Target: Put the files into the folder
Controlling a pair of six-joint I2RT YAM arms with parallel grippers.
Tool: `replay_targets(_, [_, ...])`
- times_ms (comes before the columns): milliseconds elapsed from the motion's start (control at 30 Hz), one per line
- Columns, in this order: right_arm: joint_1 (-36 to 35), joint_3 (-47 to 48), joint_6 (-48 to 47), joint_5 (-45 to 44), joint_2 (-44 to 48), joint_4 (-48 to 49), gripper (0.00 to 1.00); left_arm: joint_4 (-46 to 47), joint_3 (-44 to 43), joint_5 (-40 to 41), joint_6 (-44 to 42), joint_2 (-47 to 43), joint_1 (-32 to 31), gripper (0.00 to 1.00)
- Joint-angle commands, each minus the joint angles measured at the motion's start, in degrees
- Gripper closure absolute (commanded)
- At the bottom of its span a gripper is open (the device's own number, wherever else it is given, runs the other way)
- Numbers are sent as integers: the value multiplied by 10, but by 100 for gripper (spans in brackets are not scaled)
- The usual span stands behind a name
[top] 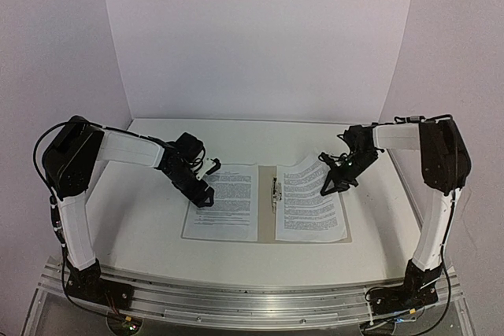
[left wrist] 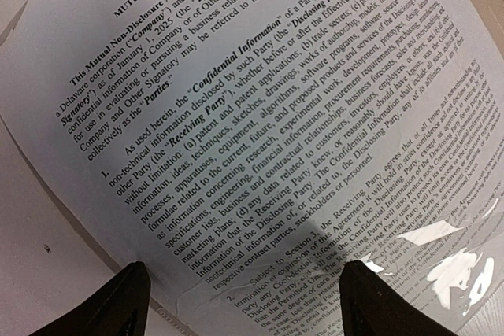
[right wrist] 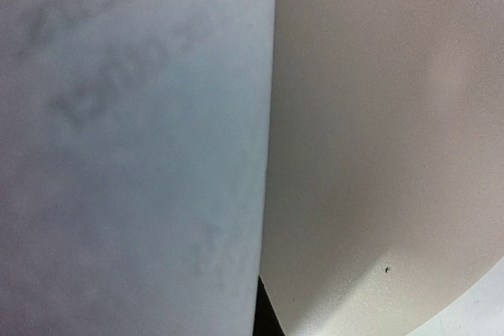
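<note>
The tan folder (top: 266, 222) lies flat at mid-table with a metal clip (top: 274, 190) near its middle. One printed file (top: 303, 206) rests on its right half. My right gripper (top: 331, 185) is shut on that sheet's right edge, which is raised. In the right wrist view the sheet's blurred back (right wrist: 134, 147) fills the left half, the folder (right wrist: 378, 116) the right, and only a dark sliver of finger (right wrist: 265, 319) shows. The other file (top: 224, 204) lies on the left half of the folder. My left gripper (left wrist: 252, 312) stands open over that sheet (left wrist: 260, 116), close above its left part, gripping nothing.
The white table (top: 142, 218) is bounded by white walls behind and at both sides. A metal rail (top: 252, 300) carrying both arm bases runs along the near edge. The left sheet shows glare patches (left wrist: 457, 273) near my left gripper's right finger.
</note>
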State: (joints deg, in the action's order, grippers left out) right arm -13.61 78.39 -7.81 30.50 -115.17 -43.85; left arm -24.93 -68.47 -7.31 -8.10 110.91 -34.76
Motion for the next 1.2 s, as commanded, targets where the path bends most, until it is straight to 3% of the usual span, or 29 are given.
replay_targets(0, [-3,11,-8,2,-8,-17,100,-53,26,-17,3,14,2,17])
replay_targets(533, [-3,31,-6,-4,-22,-30,98,-54,24,-16,2,15,2,17])
replay_targets(667, [-4,35,3,-4,-27,-31,85,-54,25,-17,2,15,2,17])
replay_targets(867, [-3,40,36,-24,-33,-32,57,-54,26,-18,2,14,2,17])
replay_targets(967, [-4,42,62,-37,-28,-31,33,-54,27,-18,2,13,2,17])
replay_targets(1067, [-3,44,75,-53,-23,-30,18,-53,28,-19,2,13,2,17])
replay_targets(1133, [-3,45,98,-66,-21,-31,3,-53,28,-20,2,13,2,17])
replay_targets(1167, [-3,45,103,-73,-21,-31,2,-52,28,-20,2,12,2,17])
